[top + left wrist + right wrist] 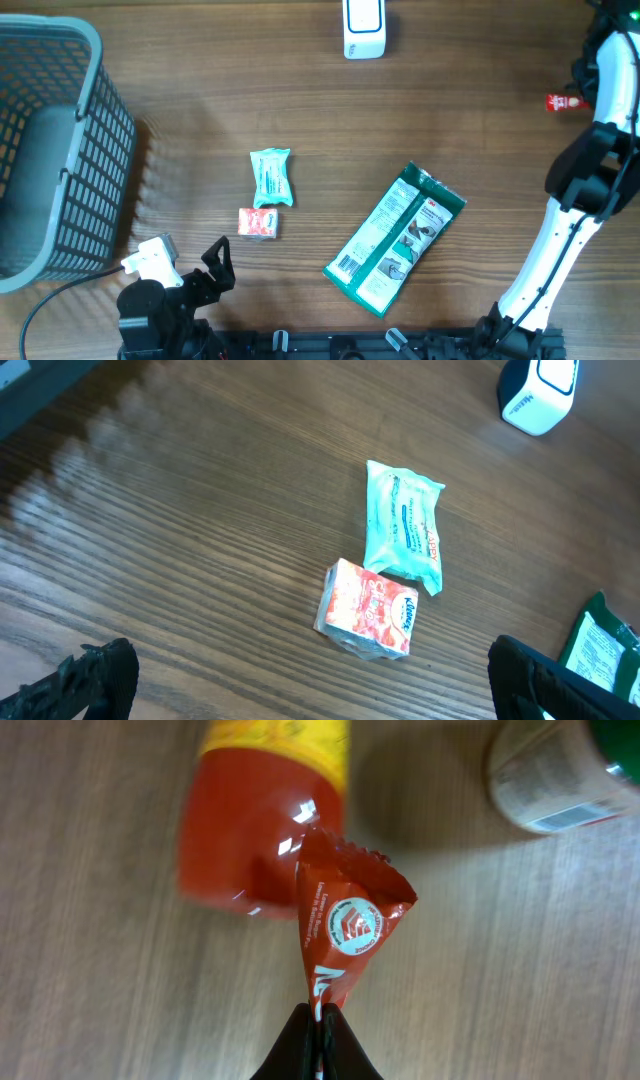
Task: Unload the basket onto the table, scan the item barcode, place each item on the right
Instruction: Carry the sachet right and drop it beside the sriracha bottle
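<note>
Overhead, right edge: red sachet (560, 102) is pinched by the right gripper (576, 98), well apart from the barcode scanner (363, 28) at top centre.
Overhead, lower left: left gripper (212, 262) is over bare wood with its jaws spread wide and nothing in them; grey basket (60, 150) is at the left edge.
Overhead, centre: teal wipes packet (270, 178), small red packet (257, 223) just below it and green flat package (395, 240) to the right all lie loose on the table.
Left wrist, bottom corners: both fingertips are far apart with only table between them. The two small packets touch near mid-frame.
Right wrist, bottom centre: jaws are fully closed on the sachet's lower sealed edge. The sachet extends up the frame over a red bottle (265, 820).
Barcode: none is visible on the face shown, only a round logo and print.
Handling (judgement): the sachet is light, soft film, slick and floppy. The flat seam is the sound place to grip. Pressure on the filled body risks bursting it.
</note>
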Controlling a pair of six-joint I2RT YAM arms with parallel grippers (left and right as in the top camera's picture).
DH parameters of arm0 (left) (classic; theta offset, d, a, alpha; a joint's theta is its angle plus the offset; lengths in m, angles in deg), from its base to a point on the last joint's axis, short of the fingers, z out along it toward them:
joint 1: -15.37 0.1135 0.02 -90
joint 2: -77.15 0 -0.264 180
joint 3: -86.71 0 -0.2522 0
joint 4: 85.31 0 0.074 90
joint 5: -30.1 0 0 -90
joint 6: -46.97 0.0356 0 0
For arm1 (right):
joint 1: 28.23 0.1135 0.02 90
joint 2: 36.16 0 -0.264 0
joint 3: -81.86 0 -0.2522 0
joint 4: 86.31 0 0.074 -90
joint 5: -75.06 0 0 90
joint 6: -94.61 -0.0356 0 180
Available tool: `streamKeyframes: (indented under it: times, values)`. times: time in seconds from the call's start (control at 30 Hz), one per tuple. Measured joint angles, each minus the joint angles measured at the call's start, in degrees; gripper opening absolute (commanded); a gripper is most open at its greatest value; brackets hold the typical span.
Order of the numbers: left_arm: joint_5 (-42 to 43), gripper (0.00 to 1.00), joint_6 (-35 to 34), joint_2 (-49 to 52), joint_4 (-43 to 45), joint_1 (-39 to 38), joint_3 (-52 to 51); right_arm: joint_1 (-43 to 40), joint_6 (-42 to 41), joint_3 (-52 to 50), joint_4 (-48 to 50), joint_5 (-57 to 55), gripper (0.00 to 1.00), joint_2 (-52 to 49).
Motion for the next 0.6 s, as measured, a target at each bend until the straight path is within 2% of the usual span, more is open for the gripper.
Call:
streamKeyframes:
  times: [0.1, 0.13, 0.17, 0.2, 0.23, 0.27, 0.3, 0.33, 0.37, 0.57, 0.6]
  values:
    - [0.00, 1.00, 0.00, 0.00, 0.00, 0.00, 0.00, -1.77, -0.04, 0.00, -1.38, -0.04, 0.05, 0.00]
    - [0.00, 1.00, 0.00, 0.00, 0.00, 0.00, 0.00, -2.45, -0.15, 0.00, -1.73, -0.04, 0.10, 0.00]
    - [0.00, 1.00, 0.00, 0.00, 0.02, 0.00, 0.00, -3.30, -0.17, 0.00, -2.38, -0.02, 0.38, 0.00]
    - [0.02, 1.00, 0.00, 0.00, 0.00, 0.00, 0.00, -4.24, -0.17, 0.00, -3.04, -0.02, 0.52, 0.02]
    - [0.00, 1.00, 0.00, 0.00, 0.02, 0.00, 0.00, -5.03, -0.31, 0.00, -3.52, 0.09, 0.61, 0.09]
    - [0.00, 1.00, 0.00, 0.00, 0.00, 0.00, 0.00, -6.14, -0.17, 0.00, -3.93, 0.37, 0.65, 0.37]
    - [0.00, 1.00, 0.00, 0.00, 0.00, 0.00, 0.00, -6.95, 0.50, 0.00, -3.91, 0.79, 0.76, 0.72]
    - [0.00, 1.00, 0.00, 0.00, 0.02, 0.00, 0.00, -7.69, 1.51, 0.00, -3.65, 1.51, 0.95, 1.22]
    - [0.00, 1.00, 0.00, 0.00, 0.00, 0.00, 0.00, -8.57, 2.86, -0.02, -3.17, 2.54, 1.00, 2.16]
    - [0.00, 1.00, 0.00, 0.00, 0.00, 0.00, 0.00, -8.66, 6.32, -0.07, -3.61, 7.02, 1.00, 13.49]
    - [0.00, 1.00, 0.00, 0.00, 0.00, 0.00, 0.00, -7.13, 6.67, -0.04, -4.13, 8.11, 1.00, 18.49]
